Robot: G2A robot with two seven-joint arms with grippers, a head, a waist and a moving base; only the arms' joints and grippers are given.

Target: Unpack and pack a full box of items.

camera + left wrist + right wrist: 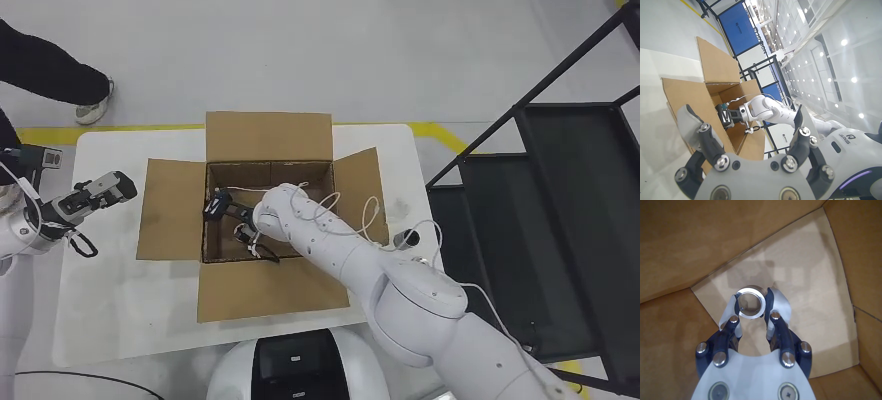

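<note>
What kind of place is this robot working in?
Probably a factory or warehouse-style test hall: a yellow painted floor line, a high white ceiling with rows of round lights, and blue partition panels.

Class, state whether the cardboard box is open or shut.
Open: the box has four flaps folded outward, and the right gripper sits inside it.

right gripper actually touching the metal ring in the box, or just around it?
Touching. Right wrist view: the right gripper has both fingers pressed against opposite sides of the metal ring, no gap visible.
</note>
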